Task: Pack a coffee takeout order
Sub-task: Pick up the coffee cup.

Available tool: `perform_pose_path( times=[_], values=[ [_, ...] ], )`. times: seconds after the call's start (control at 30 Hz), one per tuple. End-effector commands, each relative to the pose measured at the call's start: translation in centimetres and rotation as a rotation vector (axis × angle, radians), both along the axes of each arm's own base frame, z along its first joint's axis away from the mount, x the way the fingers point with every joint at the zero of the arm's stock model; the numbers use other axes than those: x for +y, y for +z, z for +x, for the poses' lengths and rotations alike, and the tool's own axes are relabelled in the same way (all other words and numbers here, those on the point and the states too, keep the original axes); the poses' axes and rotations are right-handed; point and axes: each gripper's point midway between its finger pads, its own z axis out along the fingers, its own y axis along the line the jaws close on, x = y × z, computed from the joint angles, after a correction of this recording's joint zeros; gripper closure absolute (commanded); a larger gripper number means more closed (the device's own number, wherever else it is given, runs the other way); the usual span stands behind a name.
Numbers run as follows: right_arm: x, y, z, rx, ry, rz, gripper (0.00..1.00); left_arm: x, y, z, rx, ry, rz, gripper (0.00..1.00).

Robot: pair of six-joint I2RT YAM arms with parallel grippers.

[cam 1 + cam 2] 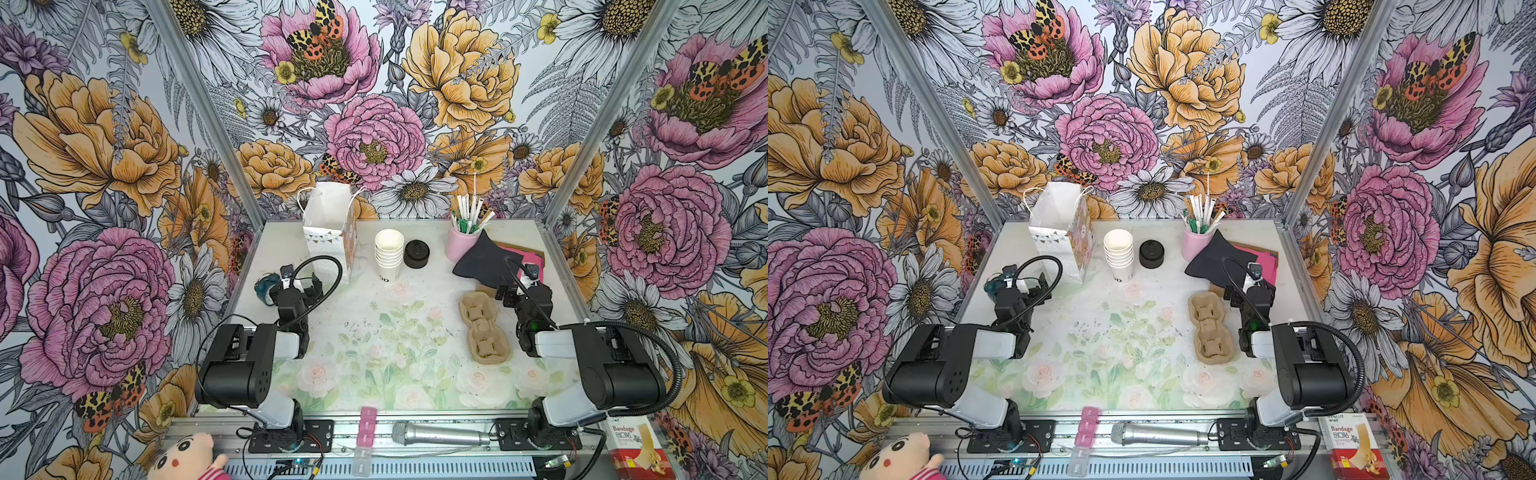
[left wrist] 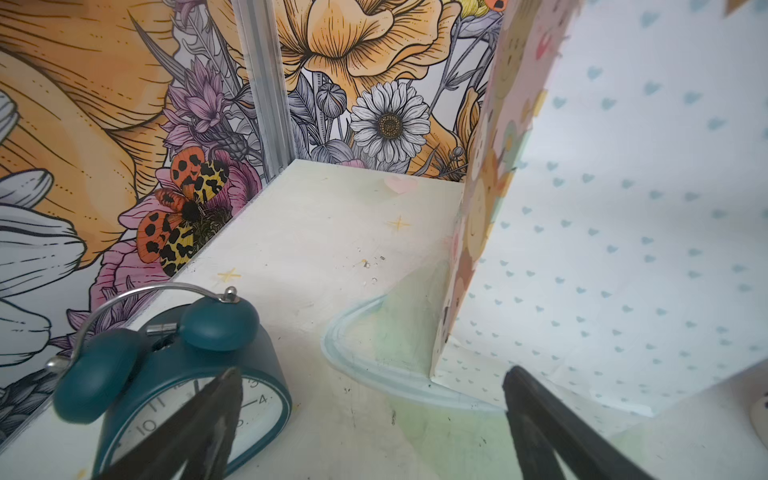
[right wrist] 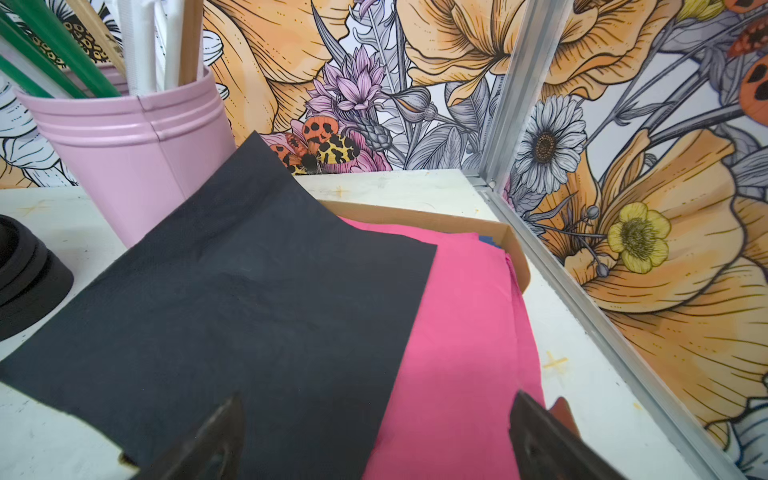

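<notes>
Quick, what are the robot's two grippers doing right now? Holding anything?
Left gripper: open, holding nothing.
Right gripper: open, holding nothing, near the black napkin.

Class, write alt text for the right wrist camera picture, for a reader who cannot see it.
A black napkin lies partly over a pink napkin that sits in a shallow cardboard tray, with the right gripper open before them, holding nothing. Beyond stand a pink cup of straws and stacked black lids, against a flowered wall.
</notes>
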Motion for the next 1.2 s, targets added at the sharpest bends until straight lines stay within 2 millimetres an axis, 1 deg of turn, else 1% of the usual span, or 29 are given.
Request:
perform_pose_path(
  times=[0.0, 1.07, 1.13, 1.17],
  values=[
    [0.49, 0.71, 0.75, -0.019, 0.023, -0.005, 0.00, 0.16, 0.84, 0.12, -0.034, 0.002, 0.011, 0.01],
    [0.34, 0.64, 0.75, -0.017, 0.026, 0.006, 0.00, 0.19, 0.79, 0.08, -0.034, -0.001, 0.005, 0.01],
    [0.05, 0.83, 0.63, -0.025, 0.006, 0.005, 0.00, 0.40, 1.07, -0.03, -0.041, 0.011, 0.003, 0.01],
    [-0.15, 1.35, 0.52, -0.035, -0.010, 0.006, 0.01, 0.50, 1.44, -0.18, -0.045, 0.021, 0.005, 0.01]
  ],
)
